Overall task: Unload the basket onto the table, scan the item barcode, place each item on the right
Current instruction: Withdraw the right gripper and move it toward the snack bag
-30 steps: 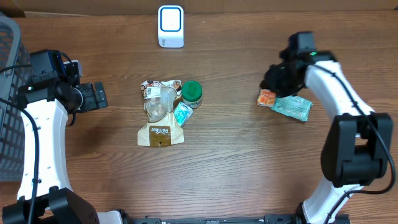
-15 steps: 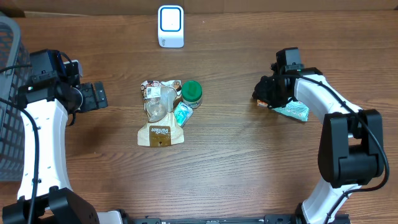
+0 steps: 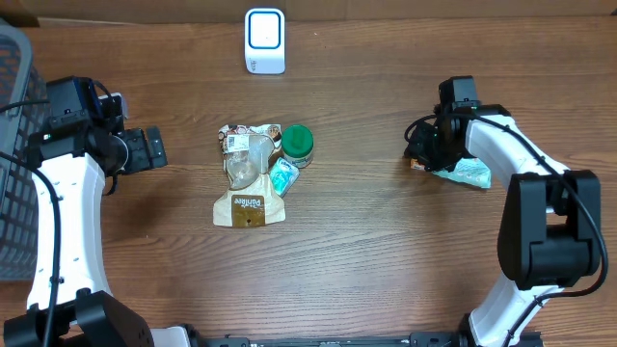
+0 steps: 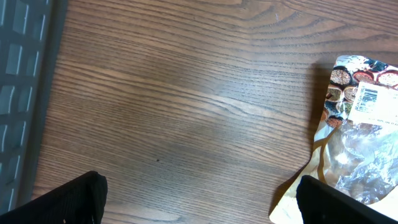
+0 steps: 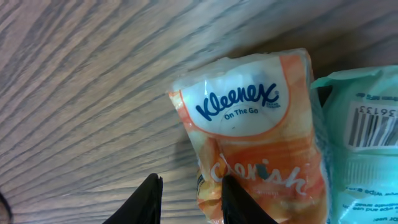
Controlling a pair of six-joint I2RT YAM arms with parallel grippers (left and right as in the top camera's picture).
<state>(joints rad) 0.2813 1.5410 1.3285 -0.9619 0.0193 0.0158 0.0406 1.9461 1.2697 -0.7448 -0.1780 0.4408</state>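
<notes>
The wooden counter fills the overhead view, with a dark mesh basket at its left edge. The biggest loose thing is a brown pouch at centre. A green-lidded jar touches its upper right.

The white scanner stands at top centre, well apart from everything else. At right lies a teal pack with a barcode showing on its face. Touching its left side is the smaller orange Kleenex pack, the item being reached for.

The left fingers are spread wide and hold nothing, hovering over bare wood left of the pouch. The right fingers are narrowed over the lower left edge of the Kleenex pack. One sits on the pack and one just beside it, not yet pinching the wrapper.

The pack is probably very light and soft, tissues in glossy film that gives and slides. An edge pinch may let it droop or slip. A hold across the body, squeezing the tissues, should carry better. No barcode shows on the visible face, so it likely needs turning toward the scanner.
</notes>
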